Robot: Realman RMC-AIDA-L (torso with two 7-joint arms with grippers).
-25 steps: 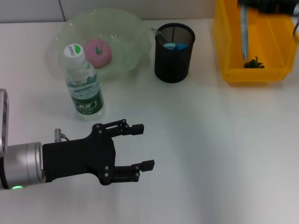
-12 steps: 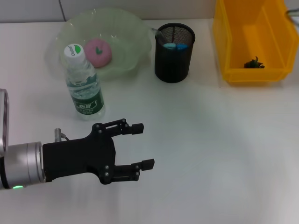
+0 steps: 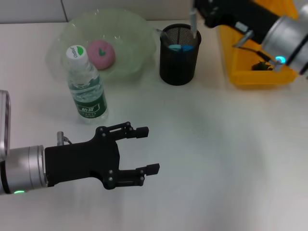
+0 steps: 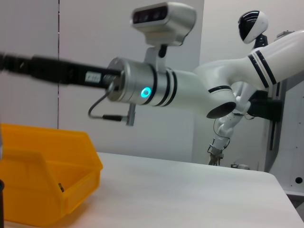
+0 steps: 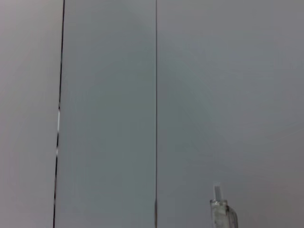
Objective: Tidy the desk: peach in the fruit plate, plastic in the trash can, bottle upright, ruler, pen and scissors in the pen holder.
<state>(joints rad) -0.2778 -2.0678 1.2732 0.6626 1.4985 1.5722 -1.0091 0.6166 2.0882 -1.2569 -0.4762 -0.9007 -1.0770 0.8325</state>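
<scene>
My right gripper is at the back, just above the black mesh pen holder. It is shut on a thin grey pen that hangs tip down over the holder's rim. The pen's end also shows in the right wrist view. Blue scissor handles sit inside the holder. The pink peach lies in the green fruit plate. The water bottle stands upright in front of the plate. My left gripper is open and empty, low over the near left of the table.
The yellow bin stands at the back right with a dark green scrap inside. The bin also shows in the left wrist view, with the right arm above it.
The right arm held the pen over the yellow bin, almost left the view, and now has come in leftward over the pen holder. The left arm has not moved.
</scene>
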